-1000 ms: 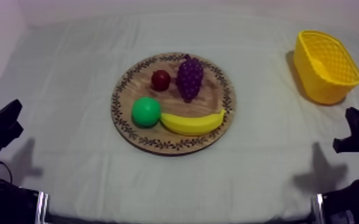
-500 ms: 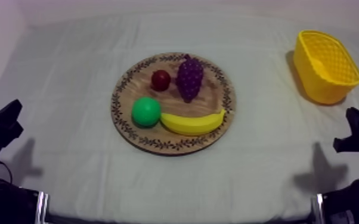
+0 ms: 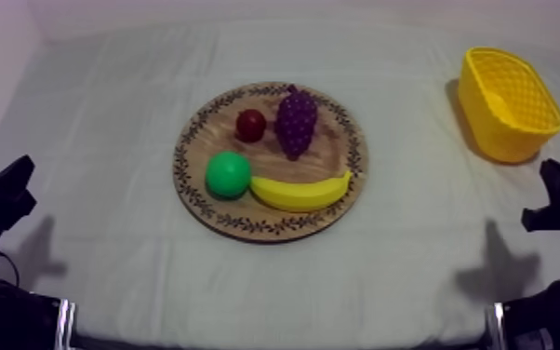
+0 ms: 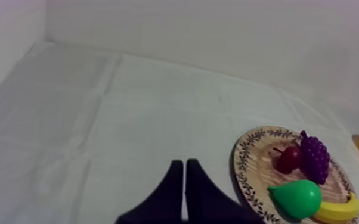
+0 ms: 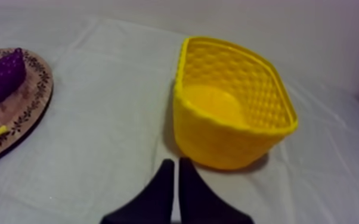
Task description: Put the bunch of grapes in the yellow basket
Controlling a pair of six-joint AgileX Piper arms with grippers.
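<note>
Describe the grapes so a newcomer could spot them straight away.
Find the round wooden board at the middle of the table. On its far side, beside the small red fruit, lies the bunch of grapes. It is the only purple, knobbly piece there.

1. One round wooden board with a patterned rim [image 3: 246, 223].
2. One yellow lattice-walled basket [image 3: 488, 126].
3. One purple toy bunch of grapes [image 3: 296, 122].
4. One small red fruit [image 3: 251, 125].
5. One green toy pear [image 3: 228, 174].
6. One yellow toy banana [image 3: 300, 193].
</note>
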